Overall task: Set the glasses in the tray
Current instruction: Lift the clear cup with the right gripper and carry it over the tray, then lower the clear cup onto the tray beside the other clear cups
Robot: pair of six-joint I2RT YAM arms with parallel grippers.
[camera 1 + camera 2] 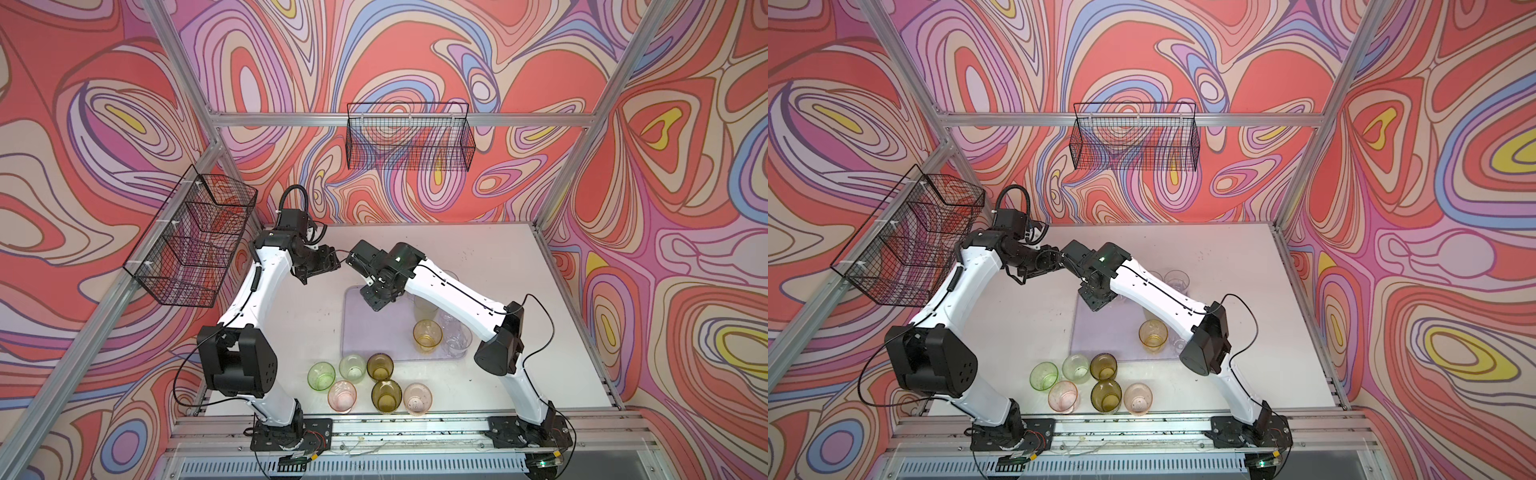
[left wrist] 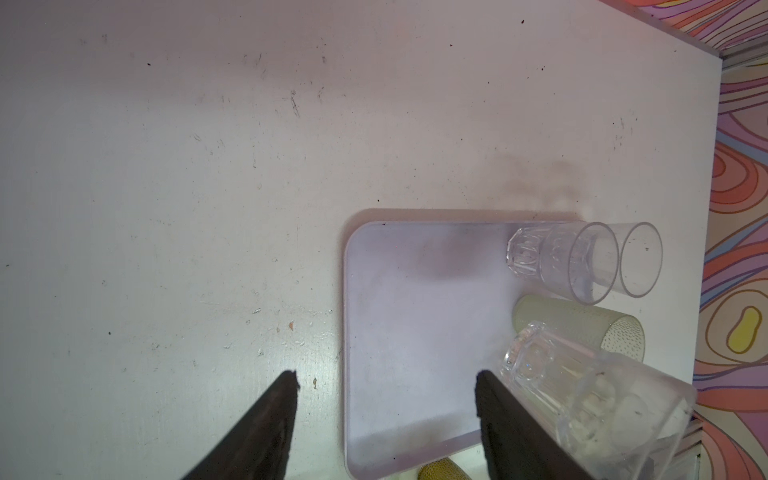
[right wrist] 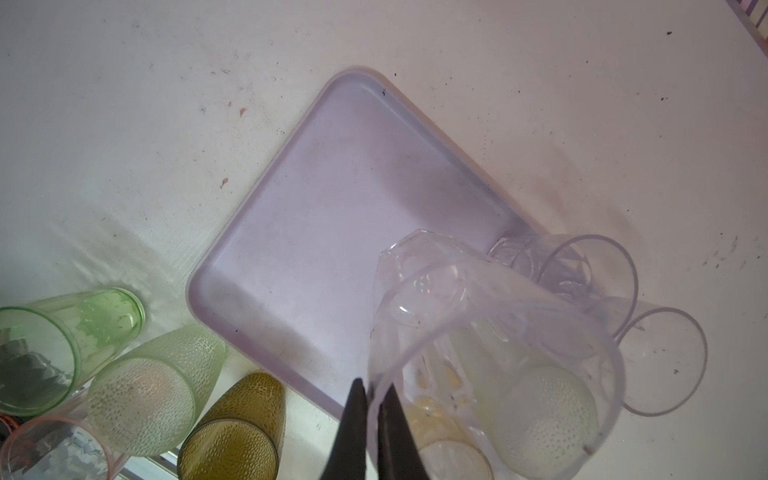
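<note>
My right gripper (image 3: 371,386) is shut on the rim of a clear faceted glass (image 3: 478,332), which hangs tilted over the pale lilac tray (image 3: 332,232). From the left wrist view the same glass (image 2: 582,399) shows above the tray (image 2: 415,332). An amber glass (image 1: 427,336), a pale green one (image 1: 424,307) and clear ones (image 1: 456,340) stand along the tray's right side. Several green, olive and pink glasses (image 1: 352,367) stand on the table in front of the tray. My left gripper (image 2: 386,380) hangs open and empty over the tray's far left edge.
A black wire basket (image 1: 409,137) hangs on the back wall and another (image 1: 195,237) on the left wall. Both arms meet above the tray's far left corner. The white table (image 1: 478,257) is bare behind and to the left of the tray.
</note>
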